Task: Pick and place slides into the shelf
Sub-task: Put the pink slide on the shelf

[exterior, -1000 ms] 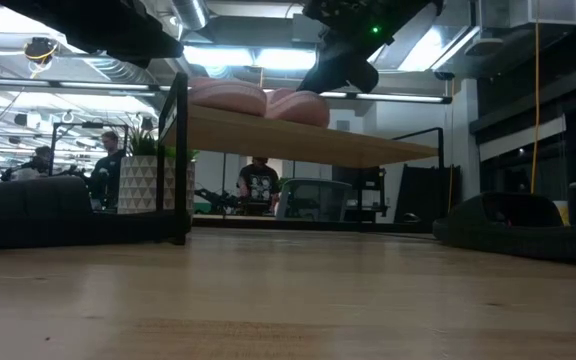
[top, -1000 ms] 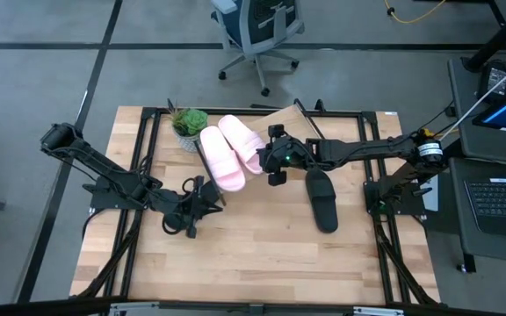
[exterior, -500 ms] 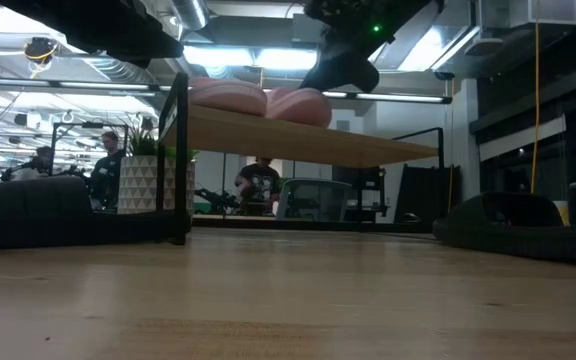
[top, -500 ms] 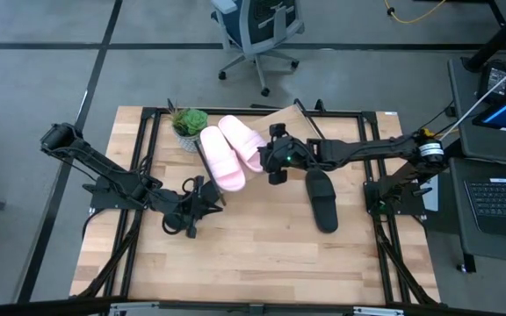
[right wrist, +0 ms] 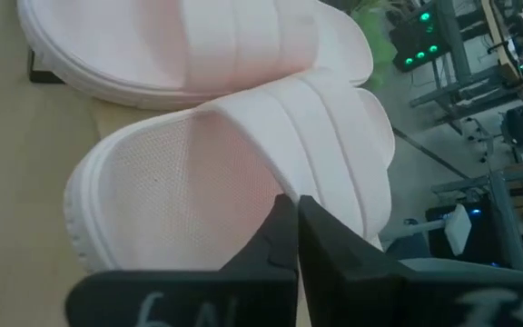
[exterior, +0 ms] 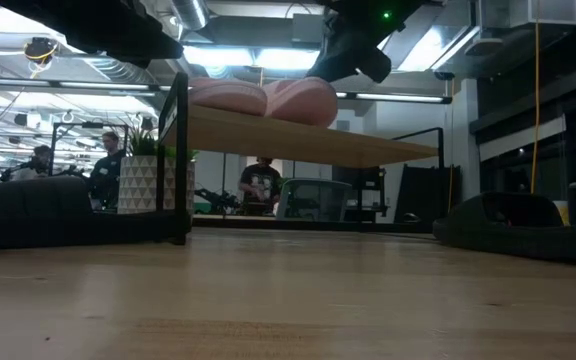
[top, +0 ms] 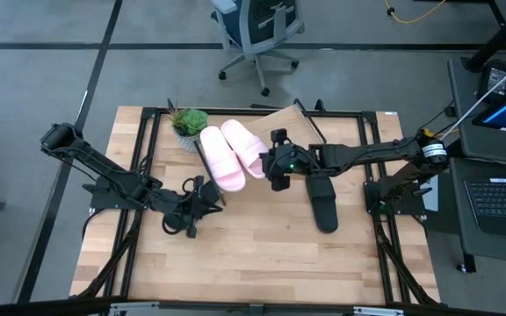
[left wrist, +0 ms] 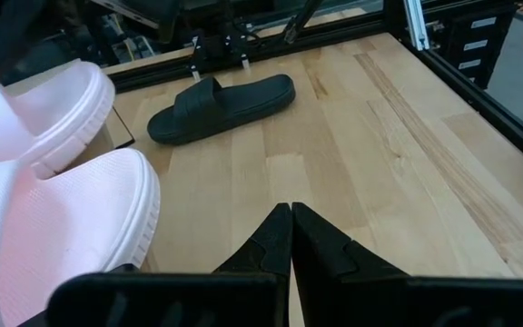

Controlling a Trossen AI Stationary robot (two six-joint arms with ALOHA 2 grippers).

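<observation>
A small green potted plant (top: 188,121) in a white patterned pot stands at the far left of the light-wood table (top: 235,254), a grey swivel office chair (top: 255,35) sits on the grey floor beyond it, and an open laptop (top: 502,200) lies at the right.

Grey floor, office chair (top: 257,31), ceiling lights (exterior: 238,57)

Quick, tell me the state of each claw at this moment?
Left claw: closed, holding nothing, above the table.
Right claw: closed, holding the pink slide on the shelf.
</observation>
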